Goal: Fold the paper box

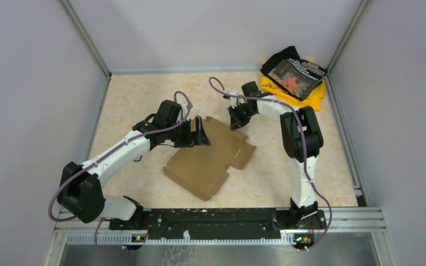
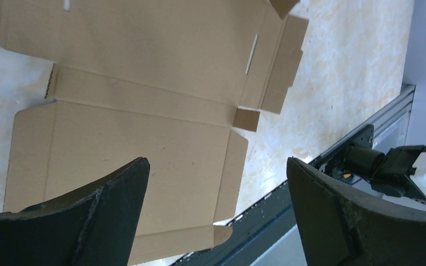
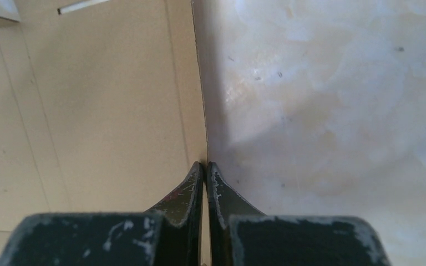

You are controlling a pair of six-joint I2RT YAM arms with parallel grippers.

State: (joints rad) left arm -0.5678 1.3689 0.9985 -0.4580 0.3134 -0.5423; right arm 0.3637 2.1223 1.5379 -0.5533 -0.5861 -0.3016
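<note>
The paper box (image 1: 211,160) lies unfolded and flat in the middle of the table, brown and unprinted. My left gripper (image 1: 202,133) hovers over its far left part, jaws wide open with nothing between them. In the left wrist view the flat panels and flaps of the box (image 2: 144,83) spread out below the open left gripper (image 2: 216,163). My right gripper (image 1: 237,119) is at the box's far right edge. The right wrist view shows that gripper (image 3: 206,164) shut on the thin edge of the box (image 3: 89,111), which runs straight up from between the fingertips.
A yellow and black cloth pile (image 1: 294,75) lies in the far right corner. Grey walls enclose the table on three sides. A black metal rail (image 1: 216,216) with the arm bases runs along the near edge; the rail (image 2: 288,221) also shows in the left wrist view.
</note>
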